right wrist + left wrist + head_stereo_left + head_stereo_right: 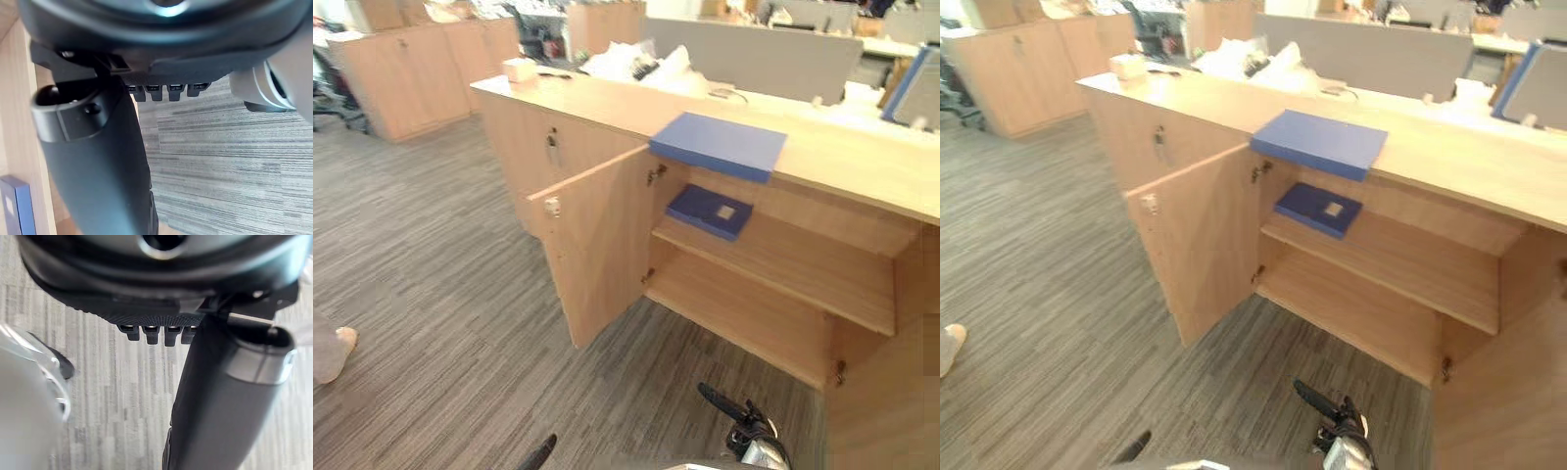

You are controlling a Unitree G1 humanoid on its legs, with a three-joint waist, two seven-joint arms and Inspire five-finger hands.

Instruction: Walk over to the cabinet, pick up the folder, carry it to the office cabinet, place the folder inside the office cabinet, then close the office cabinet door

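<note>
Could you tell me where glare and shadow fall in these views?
Left eye view: the cabinet top glares pale toward its right end; the shelf beneath sits in its shade, yet the dark blue folder there is distinguishable. Right wrist view: the carpet is evenly lit.

Matt wood cabinet (pixel 597 245), ribbed grey carpet (pixel 431 255)

Def an office, open-plan by the look of it. Floor's that grey striped carpet (pixel 431 245) every corp bldg has. Up front there's a long low cabinet (pixel 862 166) in light wood w/ two doors (pixel 597 245) swung open and shelves inside. A blue folder (pixel 720 144) lies on top & a second blue folder (pixel 710 211) on the upper shelf. Matching wood cabinets (pixel 401 78) in the bg, grey divider screens (pixel 754 54) behind, a desk (pixel 891 46) past those, prob a swivel chair (pixel 331 98) far left.
</note>
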